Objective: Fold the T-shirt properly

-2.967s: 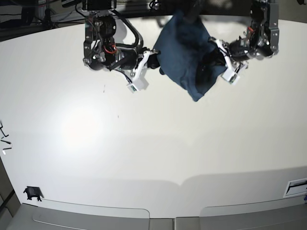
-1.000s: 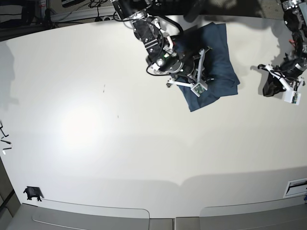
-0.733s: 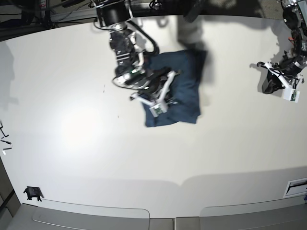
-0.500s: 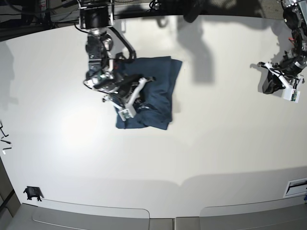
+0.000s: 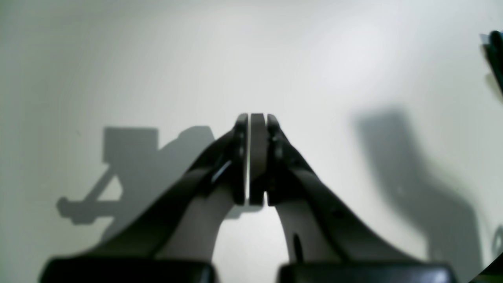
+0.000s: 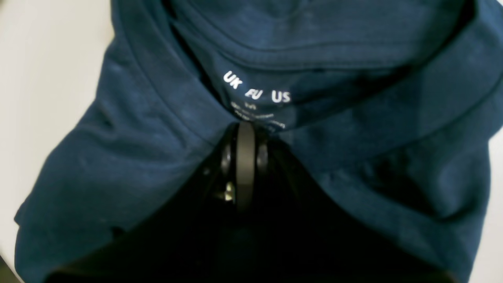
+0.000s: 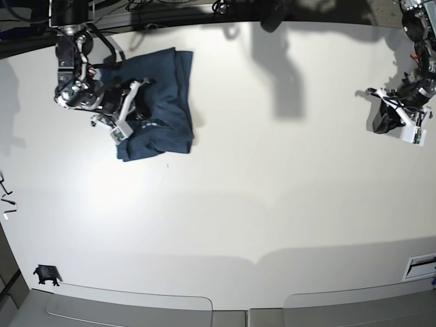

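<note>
dragged across the table (image 7: 272, 204) from the far middle to the far left corner of the base view: the t-shirt (image 7: 160, 102), already folded into a compact packet, now lying flat beside the right arm. shifted leftward in every earlier picture of the last second, always with the right gripper (image 7: 129, 109) on top of it. carried between both arms in the air three seconds ago, so the folding itself seems finished and only the placing is going on; judged as late in the task.

seen from the right wrist: right fingers (image 6: 245, 157) clenched together, tips pressed on the cloth just below the collar (image 6: 188, 114) and the neck label (image 6: 257, 96) with "uk eu us". cannot tell if a pinch of cloth sits between them or if only pushing down.

left gripper (image 7: 409, 126) parked at the far right of the base view, well apart from the t-shirt, same place as a second ago. left fingers (image 5: 257, 157) clenched on nothing, only bare table below.

no container in view: no box, basket or tray, so nothing to report inside one.
</note>
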Motion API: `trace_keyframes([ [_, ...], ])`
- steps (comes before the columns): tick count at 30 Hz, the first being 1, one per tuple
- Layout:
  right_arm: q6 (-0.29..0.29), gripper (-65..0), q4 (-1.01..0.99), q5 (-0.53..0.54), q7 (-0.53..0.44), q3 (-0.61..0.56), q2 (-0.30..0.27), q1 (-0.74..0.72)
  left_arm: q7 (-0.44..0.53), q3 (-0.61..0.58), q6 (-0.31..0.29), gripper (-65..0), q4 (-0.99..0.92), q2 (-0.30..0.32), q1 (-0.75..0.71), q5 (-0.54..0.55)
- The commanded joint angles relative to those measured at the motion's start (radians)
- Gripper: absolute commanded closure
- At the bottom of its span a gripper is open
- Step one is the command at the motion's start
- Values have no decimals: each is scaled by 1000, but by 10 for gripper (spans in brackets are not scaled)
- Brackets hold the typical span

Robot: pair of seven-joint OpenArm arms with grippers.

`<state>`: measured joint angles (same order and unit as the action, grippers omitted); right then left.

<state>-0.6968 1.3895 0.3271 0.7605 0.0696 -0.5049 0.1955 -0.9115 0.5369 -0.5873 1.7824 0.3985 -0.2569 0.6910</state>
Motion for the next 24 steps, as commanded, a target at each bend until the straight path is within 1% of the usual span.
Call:
trace_keyframes([
  [1,38,0,-19,-159,160,2,-44,32,31,6,-6,0,17,17,10,17],
  [8,37,0,-19,-159,160,2,-191,40,30,6,-7,0,17,18,10,17],
  [12,42,0,-19,-154,172,3,-252,40,31,6,-6,0,17,18,10,17],
  [15,71,0,-19,-101,175,3,-265,40,31,6,-6,0,17,17,10,17],
  [20,78,0,-19,-2,177,3,-265,34,31,6,-6,0,17,17,10,17],
  [24,77,0,-3,53,207,25,-266,-12,31,6,-6,0,17,18,10,17],
])
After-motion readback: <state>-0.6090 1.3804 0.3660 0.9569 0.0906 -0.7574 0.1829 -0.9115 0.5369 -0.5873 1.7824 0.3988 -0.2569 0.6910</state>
